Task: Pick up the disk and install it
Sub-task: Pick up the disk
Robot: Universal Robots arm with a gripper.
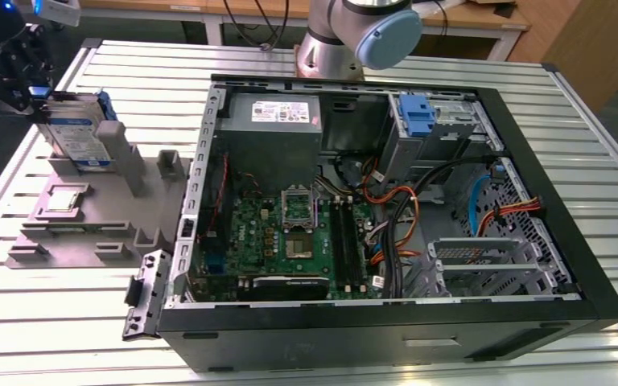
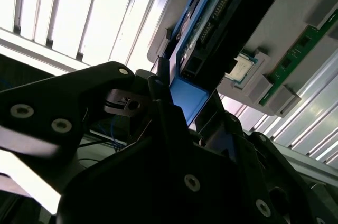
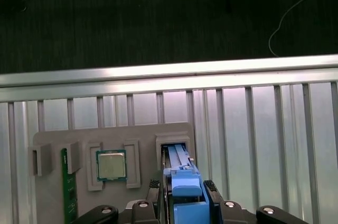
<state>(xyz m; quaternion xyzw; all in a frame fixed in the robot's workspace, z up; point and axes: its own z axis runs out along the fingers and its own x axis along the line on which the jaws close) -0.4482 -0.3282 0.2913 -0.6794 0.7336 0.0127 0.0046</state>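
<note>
One gripper (image 3: 181,185) and one disk (image 3: 178,156) meet at the grey holder block (image 1: 78,221), which lies on the slatted metal table (image 1: 51,322) at the exterior view's left, beside the one open computer case (image 1: 395,322). In the first wrist view the two black fingers (image 3: 209,186) sit pressed against either side of the disk's blue plastic frame, pinching it at its upper end. The disk (image 1: 81,133) stands upright on edge in a slot of the block, with its lower end down inside the slot and hidden. In the exterior view the gripper (image 1: 32,90) is dark and partly cut off by the picture's edge, so its shape is hard to make out there. The holder block also carries one square processor chip (image 3: 111,165) in a recess and one green memory stick (image 3: 66,195) set on edge. The stick's lower part is cut off in the first wrist view. In the second wrist view the black gripper body covers much of the scene, and past it show the disk's upper edge and the chip (image 2: 240,68). Inside the case there is one grey metal box (image 1: 271,133) with a white sticker and one blue bracket (image 1: 417,117) — the sticker's print, like that on the disk's white-and-blue label, is too small to read.
</note>
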